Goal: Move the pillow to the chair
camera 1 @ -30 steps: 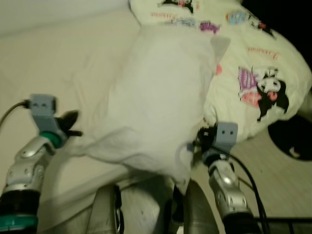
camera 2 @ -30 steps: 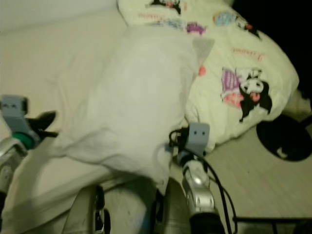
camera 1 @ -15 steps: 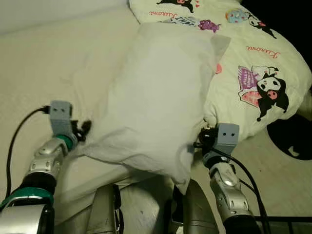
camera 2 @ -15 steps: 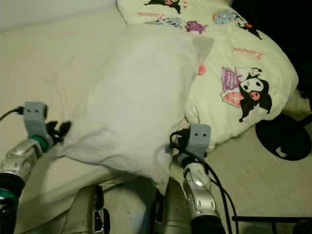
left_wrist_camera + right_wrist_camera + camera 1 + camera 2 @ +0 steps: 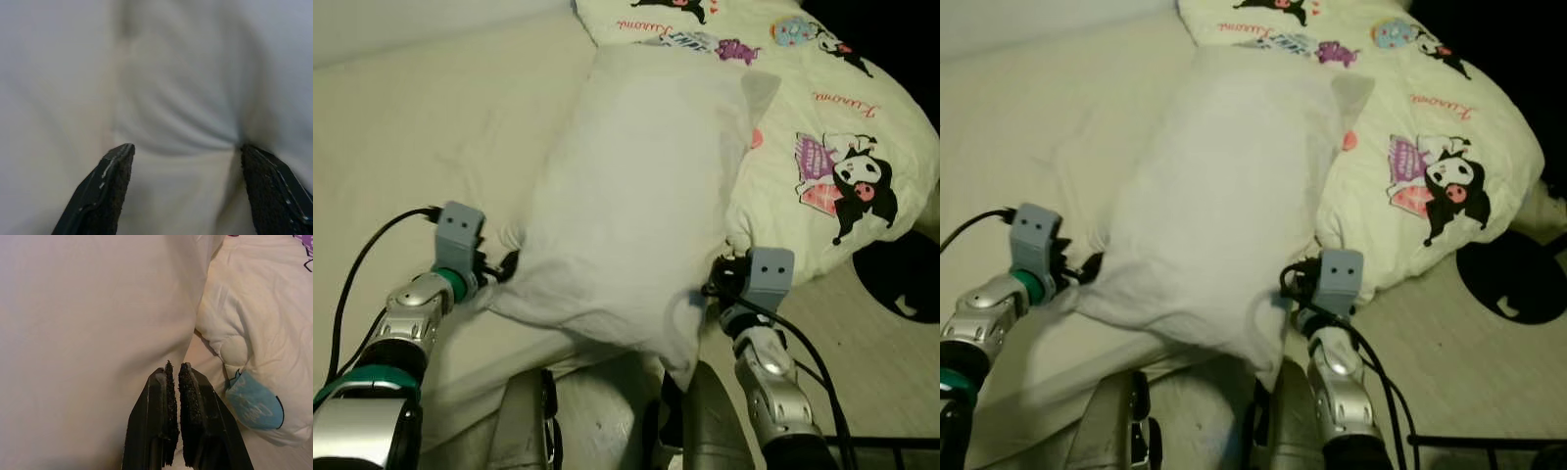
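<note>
Left eye view: quilt (image 5: 842, 127) print lettering beside pillow (image 5: 626, 196) is unreadable.

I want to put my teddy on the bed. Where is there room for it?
The roomiest bare patch is the cream sheet to the robot's left of the white pillow, reaching up toward the top of the bed. The middle is crowded by the pillow, with the left gripper and right gripper at its near corners. The cartoon blanket covers the right side.
</note>
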Available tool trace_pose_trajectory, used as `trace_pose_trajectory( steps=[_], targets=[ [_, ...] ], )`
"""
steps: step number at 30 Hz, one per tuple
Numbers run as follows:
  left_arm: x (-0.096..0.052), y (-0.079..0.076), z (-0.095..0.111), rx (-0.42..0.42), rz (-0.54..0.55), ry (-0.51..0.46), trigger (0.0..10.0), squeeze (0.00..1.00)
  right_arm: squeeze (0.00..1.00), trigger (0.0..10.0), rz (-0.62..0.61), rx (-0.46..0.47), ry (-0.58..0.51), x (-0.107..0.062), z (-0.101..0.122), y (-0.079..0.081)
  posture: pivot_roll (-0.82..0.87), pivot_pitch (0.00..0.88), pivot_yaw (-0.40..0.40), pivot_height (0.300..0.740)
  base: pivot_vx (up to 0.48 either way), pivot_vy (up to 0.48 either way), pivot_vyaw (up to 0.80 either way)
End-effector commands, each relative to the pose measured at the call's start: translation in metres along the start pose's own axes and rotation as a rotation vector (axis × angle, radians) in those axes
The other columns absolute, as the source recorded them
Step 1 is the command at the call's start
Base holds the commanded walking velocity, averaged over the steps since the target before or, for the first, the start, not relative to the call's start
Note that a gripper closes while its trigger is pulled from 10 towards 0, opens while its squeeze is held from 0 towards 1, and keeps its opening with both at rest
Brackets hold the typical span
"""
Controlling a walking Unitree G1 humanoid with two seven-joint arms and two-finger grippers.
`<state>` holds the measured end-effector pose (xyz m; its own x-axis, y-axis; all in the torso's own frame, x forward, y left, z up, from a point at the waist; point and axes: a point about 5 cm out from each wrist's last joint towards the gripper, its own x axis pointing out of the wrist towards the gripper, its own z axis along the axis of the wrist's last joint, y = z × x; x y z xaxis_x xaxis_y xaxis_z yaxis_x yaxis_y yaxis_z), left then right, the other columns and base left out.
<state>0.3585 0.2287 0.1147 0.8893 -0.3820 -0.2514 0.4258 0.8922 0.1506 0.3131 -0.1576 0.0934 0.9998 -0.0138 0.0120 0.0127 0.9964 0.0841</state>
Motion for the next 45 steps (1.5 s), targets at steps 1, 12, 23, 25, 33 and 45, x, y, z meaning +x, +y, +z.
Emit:
trace_pose_trajectory(
  steps=[1,12,23,25,33,45],
  targets=[
    [-0.002,-0.014,-0.014,0.034,-0.161,0.072,10.0,1.0,0.0,10.0,-0.009,0.002,0.031,-0.006,-0.008,-0.001,-0.01,0.235,0.045,0.611,0.0,0.0,0.0],
    [0.003,-0.01,-0.014,0.422,-0.023,0.162,10.0,1.0,0.0,10.0,-0.008,-0.001,0.039,-0.01,-0.009,-0.002,-0.03,0.252,0.047,0.611,0.0,0.0,0.0],
    [0.013,-0.007,-0.001,0.303,0.249,0.066,4.7,0.0,0.0,10.0,0.002,-0.022,0.037,-0.021,-0.008,-0.005,-0.07,0.276,0.058,0.611,0.0,0.0,0.0],
    [0.013,-0.007,-0.001,0.252,0.261,0.057,3.2,0.0,0.0,10.0,0.002,-0.02,0.036,-0.022,-0.007,-0.005,-0.07,0.28,0.063,0.611,0.0,0.0,0.0],
    [0.016,-0.013,-0.006,0.072,0.239,0.035,0.0,0.0,0.0,10.0,0.0,-0.018,0.041,-0.026,-0.008,-0.006,-0.07,0.277,0.065,0.611,0.0,0.0,0.0],
    [0.014,-0.011,-0.007,0.087,0.211,0.049,0.0,0.0,0.0,10.0,0.009,-0.024,0.045,-0.024,-0.007,-0.004,-0.07,0.267,0.054,0.611,0.0,0.0,0.0]
  ],
)
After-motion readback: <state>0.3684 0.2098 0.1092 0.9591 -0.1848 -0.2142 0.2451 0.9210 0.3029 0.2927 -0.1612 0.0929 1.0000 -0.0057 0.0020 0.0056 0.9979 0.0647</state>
